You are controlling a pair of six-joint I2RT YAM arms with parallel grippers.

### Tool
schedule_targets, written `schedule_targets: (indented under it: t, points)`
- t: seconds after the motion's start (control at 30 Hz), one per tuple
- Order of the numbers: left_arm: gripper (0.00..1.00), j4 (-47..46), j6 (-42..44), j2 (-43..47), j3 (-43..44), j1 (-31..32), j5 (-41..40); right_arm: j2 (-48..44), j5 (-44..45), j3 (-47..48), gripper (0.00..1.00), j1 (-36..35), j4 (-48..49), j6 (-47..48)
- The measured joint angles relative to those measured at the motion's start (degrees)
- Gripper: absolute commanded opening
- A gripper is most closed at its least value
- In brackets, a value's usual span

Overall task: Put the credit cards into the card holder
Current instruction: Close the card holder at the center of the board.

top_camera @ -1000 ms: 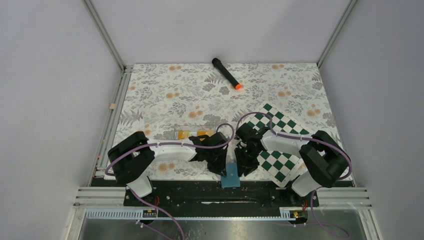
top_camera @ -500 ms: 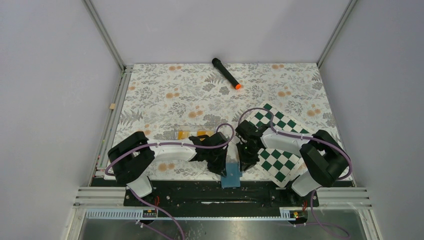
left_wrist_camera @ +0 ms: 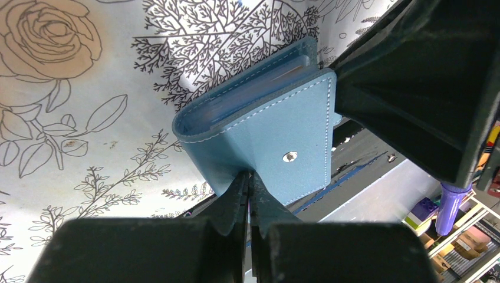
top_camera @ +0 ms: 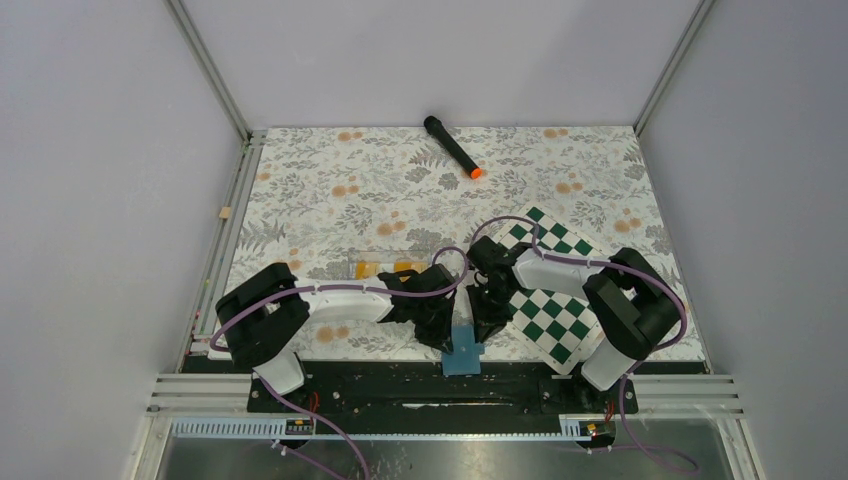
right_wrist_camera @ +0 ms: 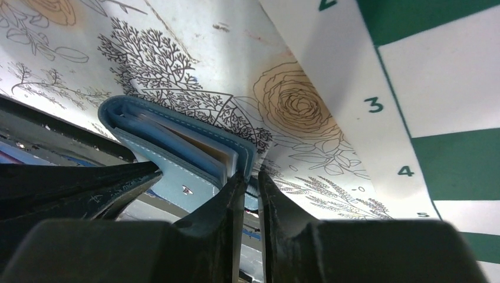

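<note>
Top external view: the card holder (top_camera: 463,352) sits at 6 o'clock on the tabletop's (top_camera: 330,180) near edge, between both arms. My left hand (left_wrist_camera: 249,175) is pressed together on the snap flap's edge, and my right hand (right_wrist_camera: 249,177) pinches the opposite cover. It's soft, stitched blue material, so I'd peel the covers apart slowly, without tugging. Flat orange credit cards (top_camera: 385,267) lie at 8 o'clock.

Folded blue card holder (left_wrist_camera: 265,138) gapes slightly; orange credit cards (top_camera: 367,269) lie apart.
</note>
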State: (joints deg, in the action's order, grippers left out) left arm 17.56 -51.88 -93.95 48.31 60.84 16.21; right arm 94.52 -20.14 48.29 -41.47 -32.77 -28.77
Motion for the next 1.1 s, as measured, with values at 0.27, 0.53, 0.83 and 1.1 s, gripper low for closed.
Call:
schedule_targets:
  t: [0.27,0.53,0.83,1.1]
  points:
    - [0.0,0.5,0.0,-0.4,0.5,0.0,0.1,0.0,-1.9,-0.7,0.22,-0.2,-0.3,2.0]
    - [0.0,1.1,0.1,-1.0,1.2,0.0,0.3,0.1,-2.4,-0.7,0.25,-0.8,-3.0,4.3]
    - [0.0,2.5,0.1,-1.7,2.3,0.0,0.3,-0.7,-6.6,-2.4,0.41,-1.2,-3.8,7.8]
    - [0.0,2.6,0.1,-1.7,2.3,0.0,0.3,-1.3,-7.6,-2.9,0.33,-1.2,-3.9,9.9]
